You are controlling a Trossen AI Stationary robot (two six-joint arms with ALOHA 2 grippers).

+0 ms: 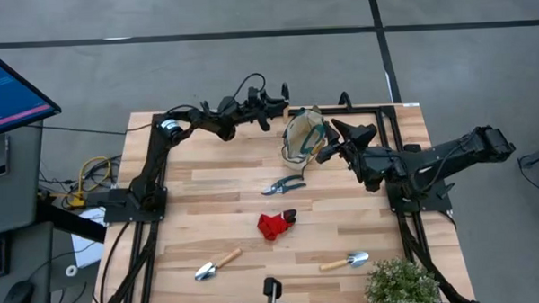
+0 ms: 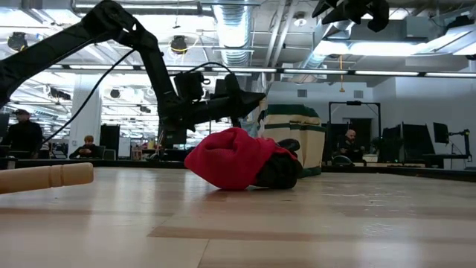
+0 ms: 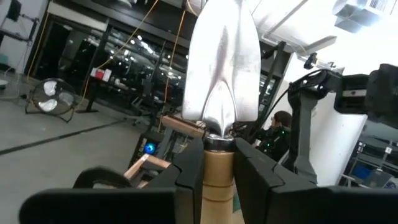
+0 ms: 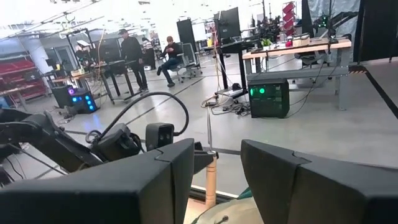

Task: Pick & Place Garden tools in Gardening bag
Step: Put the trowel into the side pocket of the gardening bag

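The table (image 1: 362,229) is carrying everything, and most of the tools are lying toward its near edge, well apart from the bag (image 1: 302,137), which is standing at the far edge between the two arms so that either one can be reaching it. The right gripper (image 1: 328,149) is sitting just beside the bag at its rim, and it is probably steadying or holding the mouth wide so a tool can be dropping in; whether a finger is actually touching the fabric cannot be told. The left gripper (image 3: 217,171) is hanging beside the bag on the other side, clamping the wooden handle of a trowel (image 3: 222,68) just under the collar, blade pointing up and handle hanging down, a hold that is keeping the long tool lined up for feeding into the opening. Judging by this, the drop into the bag is the step in hand. Still waiting on the wood are the glove (image 1: 276,224) near the middle, the shears (image 1: 283,186) between it and the bag, and two more trowels near the front, one on the left (image 1: 216,264) and one on the right (image 1: 345,260). The potted plant (image 1: 402,284) is sitting at the front right corner, not part of the job.
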